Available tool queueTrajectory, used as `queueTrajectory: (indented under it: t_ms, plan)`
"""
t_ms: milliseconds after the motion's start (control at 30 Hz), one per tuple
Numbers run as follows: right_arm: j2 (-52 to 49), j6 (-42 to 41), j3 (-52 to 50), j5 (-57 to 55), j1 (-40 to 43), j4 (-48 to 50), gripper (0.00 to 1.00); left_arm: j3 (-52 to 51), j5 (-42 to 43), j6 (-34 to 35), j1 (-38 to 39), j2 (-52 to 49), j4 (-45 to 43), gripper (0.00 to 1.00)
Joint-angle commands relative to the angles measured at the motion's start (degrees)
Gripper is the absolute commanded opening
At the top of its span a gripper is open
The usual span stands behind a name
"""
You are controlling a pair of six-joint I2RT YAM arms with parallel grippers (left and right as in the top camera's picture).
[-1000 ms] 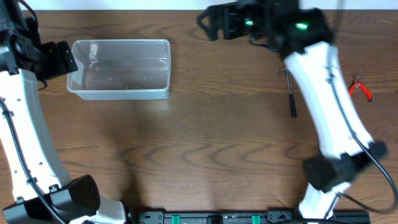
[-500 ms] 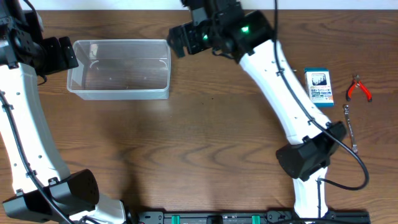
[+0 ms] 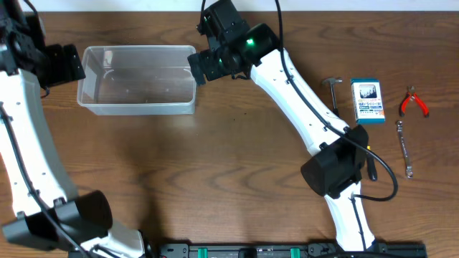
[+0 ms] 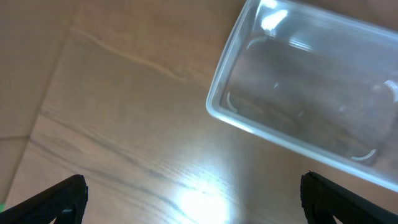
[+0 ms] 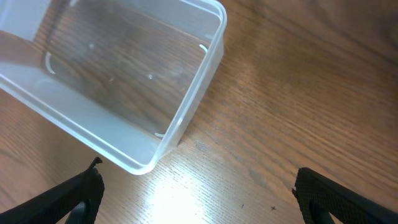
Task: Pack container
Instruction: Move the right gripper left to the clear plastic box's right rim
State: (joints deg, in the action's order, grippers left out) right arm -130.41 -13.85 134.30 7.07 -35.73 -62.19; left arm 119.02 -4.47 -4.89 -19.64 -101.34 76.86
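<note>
Container [image 3: 136, 107] sits empty at the counter's [image 3: 215, 165] far left, with the pliers [image 3: 414, 101] well apart on the right. Left pincer [image 3: 72, 63] and right pincer [image 3: 197, 66] flank it, both spread apart and holding nothing. I'd grab the tools one by one and drop them in low.

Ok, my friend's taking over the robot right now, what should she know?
The left fingers are open and empty, beside the left end of the clear rectangular plastic tub. The right fingers are open and empty at its right end. The tub stands upright on the wooden table, nothing inside, so nothing is packed. Probably left to pack: small hammer, blue-and-white box, red-handled pliers, metal wrench, all on the table's right side.
</note>
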Motion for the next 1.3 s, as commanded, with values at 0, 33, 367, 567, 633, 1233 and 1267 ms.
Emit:
queueTrajectory:
  t_ms: [0, 33, 367, 567, 633, 1233, 1267]
  plan:
    - [-0.1, 1.4, 1.4, 1.2, -0.4, 0.3, 0.99, 0.7, 0.9, -2.0, -0.9, -5.0, 0.9, 0.98]
    - [-0.1, 1.8, 1.6, 2.1, -0.3, 0.5, 0.99, 0.7, 0.9, -2.5, -0.9, -5.8, 0.9, 0.98]
    - [-1.0, 5.4, 1.7, 3.9, -1.3, 4.2, 0.99, 0.7, 0.8, -5.1, -0.8, -11.5, -5.1, 0.98]
    - [-1.9, 4.7, 1.7, 3.8, -2.4, 7.3, 0.99, 0.7, 0.8, -7.6, -0.9, -12.3, -8.5, 0.98]
    - [-2.8, 4.0, 1.7, 3.4, -2.5, 7.6, 0.99, 0.7, 0.9, -7.6, -0.9, -12.7, -8.7, 0.98]
    - [-8.5, 0.1, 1.7, 0.9, -1.9, 6.5, 0.99, 0.6, 0.8, -7.5, -0.9, -17.4, -8.7, 0.98]
    - [-8.5, 0.1, 1.7, 0.8, -1.8, 6.4, 0.99, 0.6, 0.8, -7.5, -0.9, -17.3, -8.7, 0.98]
